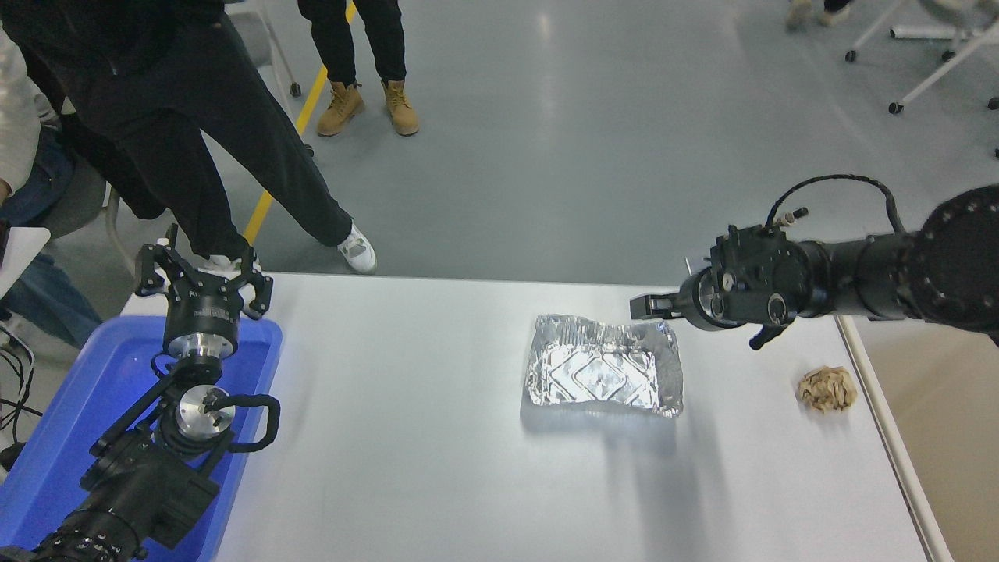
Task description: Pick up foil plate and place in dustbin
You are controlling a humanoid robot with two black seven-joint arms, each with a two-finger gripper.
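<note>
Foil plate (pixel 603 375) lies flat near the middle of the white table (pixel 437 437), right of centre, its crinkled rim untouched. The right gripper (pixel 641 307) reaches in from the right edge, pointing steeply down, its tip just beside the plate's far right corner; seen edge-on, I cannot tell how wide its jaws stand, and it has hold of nothing. Bare tabletop spreads wide to the plate's left and toward the near edge. A crumpled paper wad (pixel 827 389) sits to the right, between the plate and the dustbin (pixel 948 421), whose pale rim runs along the table's right edge. The left gripper (pixel 203 269) rests over the blue tub (pixel 70 406) at the lower left, fingers spread, empty.
</note>
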